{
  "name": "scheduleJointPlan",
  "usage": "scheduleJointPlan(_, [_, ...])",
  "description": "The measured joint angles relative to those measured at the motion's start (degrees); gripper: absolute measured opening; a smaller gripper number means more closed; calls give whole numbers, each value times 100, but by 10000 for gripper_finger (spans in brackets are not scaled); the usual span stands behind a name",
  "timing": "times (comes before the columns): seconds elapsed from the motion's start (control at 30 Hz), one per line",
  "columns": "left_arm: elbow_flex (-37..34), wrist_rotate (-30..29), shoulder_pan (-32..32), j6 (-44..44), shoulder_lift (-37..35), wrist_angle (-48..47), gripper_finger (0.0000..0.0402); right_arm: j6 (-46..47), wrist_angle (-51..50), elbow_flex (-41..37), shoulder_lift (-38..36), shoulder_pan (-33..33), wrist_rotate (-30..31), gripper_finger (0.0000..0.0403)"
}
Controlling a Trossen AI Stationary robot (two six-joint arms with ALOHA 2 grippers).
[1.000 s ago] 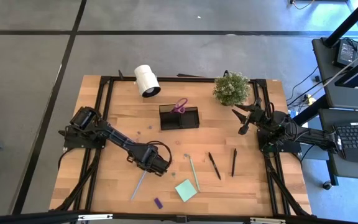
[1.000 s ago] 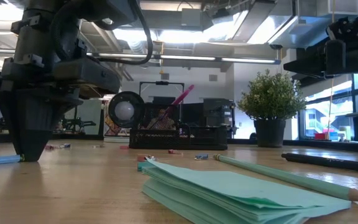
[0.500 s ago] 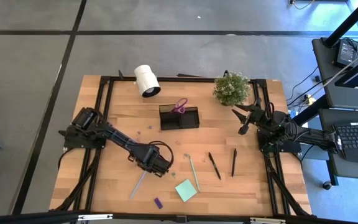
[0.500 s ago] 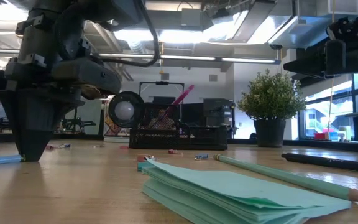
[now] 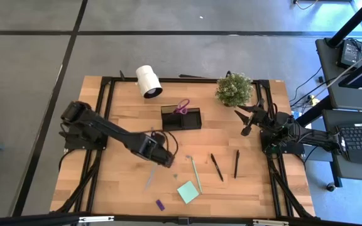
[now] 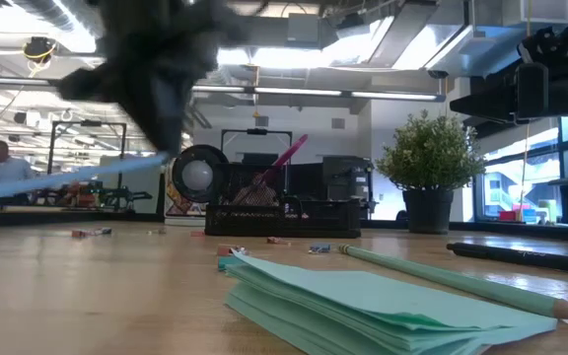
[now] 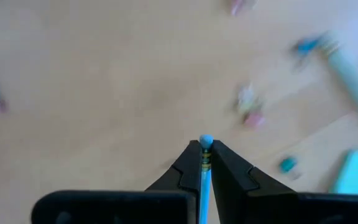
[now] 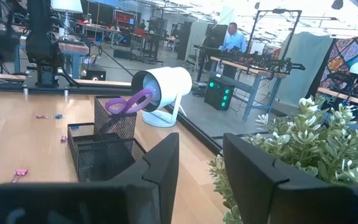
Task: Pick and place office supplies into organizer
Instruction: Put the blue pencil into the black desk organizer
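Held item: we read the light blue pencil (image 5: 150, 178) as clamped at its upper end in the left gripper (image 5: 166, 159), lifted clear of the table (image 5: 124, 125) and hanging at a slant toward the near edge.
Handling: we judge it light, stiff and smooth-sided; held near one end, it can swing or twist between the fingers, so a hold nearer the middle would be steadier.
Left gripper: closed on the pencil; in the left wrist view the pencil's eraser end shows between the two dark fingers (image 7: 185, 171).
Destination: the organizer (image 5: 181, 118) sits well apart from the pencil, toward the far side, with the purple-handled scissors (image 5: 181, 107) standing in it.
Insertion: we expect the pencil must go tip-down into the taller section; its long free end could catch the mesh wall.
Remaining supplies: pale green pencil (image 5: 195, 174), two black pens (image 5: 216, 167), sticky pad (image 5: 188, 192), tiny purple piece (image 5: 159, 204).
Right gripper (image 5: 244, 121): waiting beside the plant (image 5: 234, 88), fingers apart, holding nothing.
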Motion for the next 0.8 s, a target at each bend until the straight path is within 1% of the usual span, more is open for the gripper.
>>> scheduleJointPlan(0.1, [3,-627,180,377,-414,64,17,2,0,0,-2,-2,2,129])
scheduleJointPlan(0.2, [4,-1103,428,1020,-843,266,17,1,0,0,-2,-2,2,129])
scheduleJointPlan(0.33, [7,-1482,881,2401,-1305,998,17,0,4,0,-2,0,0,129])
scheduleJointPlan(0.4, [12,-1524,1155,3247,-1466,1454,17,2,24,-2,-2,-2,4,129])
scheduleJointPlan(0.5, [17,-1321,1588,4372,-1589,2031,17,3,31,0,-2,-1,2,129])
scheduleJointPlan(0.6, [17,-904,2046,5289,-1598,2420,17,13,35,0,-2,0,0,129])
scheduleJointPlan(0.7, [17,-416,2489,5935,-1598,2582,17,20,34,0,-1,0,2,129])
scheduleJointPlan(0.8, [17,44,2867,6360,-1596,2622,17,23,34,-1,-1,0,2,129])
